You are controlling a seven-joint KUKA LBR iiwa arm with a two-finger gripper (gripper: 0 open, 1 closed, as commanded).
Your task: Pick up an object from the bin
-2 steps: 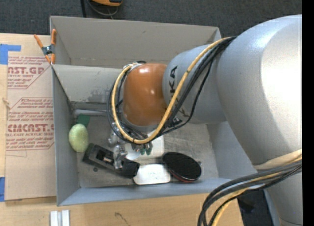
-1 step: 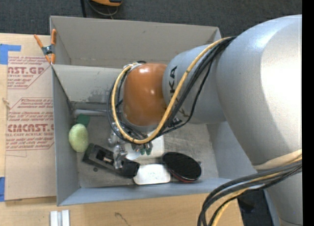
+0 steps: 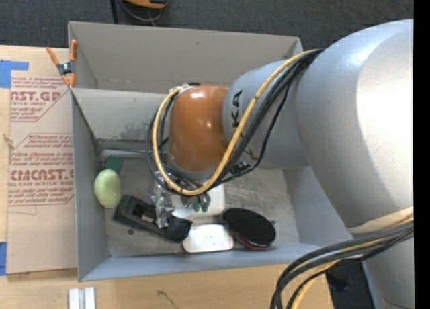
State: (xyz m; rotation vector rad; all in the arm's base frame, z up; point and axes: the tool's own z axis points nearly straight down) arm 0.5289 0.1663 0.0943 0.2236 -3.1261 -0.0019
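My gripper (image 3: 161, 205) hangs below the arm's wrist, low over the front left part of the bin. Right beneath it lies a black elongated tool-like thing (image 3: 142, 216), set at a slant along the bin floor, and the gripper's metal tip overlaps its middle. A white rounded bar (image 3: 209, 238) lies just right of the black thing's end. A pale green ball (image 3: 107, 188) rests to the left, against the bin's left wall.
A black oval disc with a red rim (image 3: 250, 228) sits at the front right beside the white bar. A small dark green thing (image 3: 113, 164) lies behind the ball. Something white (image 3: 215, 200) peeks out under the wrist. The arm covers the bin's middle and right.
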